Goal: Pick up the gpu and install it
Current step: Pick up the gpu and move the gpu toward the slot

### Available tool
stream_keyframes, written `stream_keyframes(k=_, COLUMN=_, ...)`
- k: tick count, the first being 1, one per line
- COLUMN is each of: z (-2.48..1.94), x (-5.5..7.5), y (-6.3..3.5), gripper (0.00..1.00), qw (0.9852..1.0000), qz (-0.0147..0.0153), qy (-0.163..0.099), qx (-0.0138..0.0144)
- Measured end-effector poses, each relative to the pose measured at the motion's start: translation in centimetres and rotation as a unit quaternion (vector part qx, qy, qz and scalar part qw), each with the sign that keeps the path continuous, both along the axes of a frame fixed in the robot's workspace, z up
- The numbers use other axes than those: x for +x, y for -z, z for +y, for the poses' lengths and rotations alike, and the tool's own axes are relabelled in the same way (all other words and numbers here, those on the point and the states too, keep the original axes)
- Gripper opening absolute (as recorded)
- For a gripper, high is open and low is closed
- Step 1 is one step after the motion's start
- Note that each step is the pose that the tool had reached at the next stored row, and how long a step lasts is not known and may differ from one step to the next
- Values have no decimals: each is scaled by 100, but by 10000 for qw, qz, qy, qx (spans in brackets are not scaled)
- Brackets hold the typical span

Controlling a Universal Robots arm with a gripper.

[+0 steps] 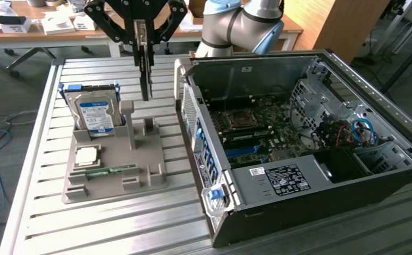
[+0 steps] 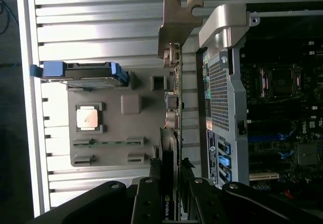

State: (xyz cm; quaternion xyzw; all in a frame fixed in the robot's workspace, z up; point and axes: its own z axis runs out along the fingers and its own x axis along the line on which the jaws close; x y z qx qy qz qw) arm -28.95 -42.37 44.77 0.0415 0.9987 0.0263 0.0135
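My gripper (image 1: 142,38) is shut on the gpu (image 1: 146,74), a thin dark card held edge-on and hanging straight down. The card is lifted clear above the grey parts holder (image 1: 114,183), roughly over its upright posts, to the exterior view's left of the open computer case (image 1: 262,212). In the wrist view the gpu (image 2: 175,82) runs away from my gripper (image 2: 170,186) as a narrow edge. It ends in its silver bracket (image 2: 176,22), over the gap between the holder (image 2: 111,125) and the case wall (image 2: 222,88).
On the holder stand a blue-labelled hard drive (image 1: 95,114), a silver processor (image 1: 86,155) and a green memory stick (image 1: 110,171). The case lies open with its motherboard (image 1: 252,130) facing up. All rests on a slatted metal table (image 1: 120,228); desks stand behind.
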Motion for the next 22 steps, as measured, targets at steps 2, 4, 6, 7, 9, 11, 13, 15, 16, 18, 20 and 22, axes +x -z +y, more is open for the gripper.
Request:
stream_keyframes(k=2, z=0, x=25, y=2, gripper=26, qw=10000, qz=-1, qy=1, qx=1)
stream_keyframes(k=4, z=0, x=50, y=1, gripper=26, qw=10000, qz=-1, qy=1, qx=1)
stream_keyframes(k=6, z=0, x=81, y=1, gripper=26, qw=10000, qz=-1, qy=2, qx=3)
stream_keyframes(k=7, z=1, x=105, y=2, gripper=26, qw=10000, qz=-1, qy=2, qx=7)
stream_keyframes(k=9, z=0, x=162, y=2, gripper=26, qw=10000, qz=-2, qy=1, qx=14)
stream_keyframes(k=11, z=0, x=221, y=2, gripper=26, qw=10000, qz=-1, qy=1, qx=19)
stream_keyframes(k=13, z=0, x=274, y=2, gripper=26, qw=10000, qz=-1, qy=2, qx=23)
stream_keyframes(k=15, z=1, x=339, y=2, gripper=26, qw=10000, qz=-1, qy=2, qx=25)
stream_keyframes(k=16, z=0, x=358, y=2, gripper=26, qw=10000, qz=-1, qy=1, qx=25)
stream_keyframes(k=18, z=0, x=435, y=2, gripper=26, qw=10000, qz=-1, qy=1, qx=27)
stream_keyframes(k=20, z=1, x=492, y=2, gripper=26, qw=10000, qz=-1, qy=2, qx=28)
stream_keyframes(k=22, z=0, x=548, y=2, gripper=26, qw=10000, qz=-1, qy=2, qx=28)
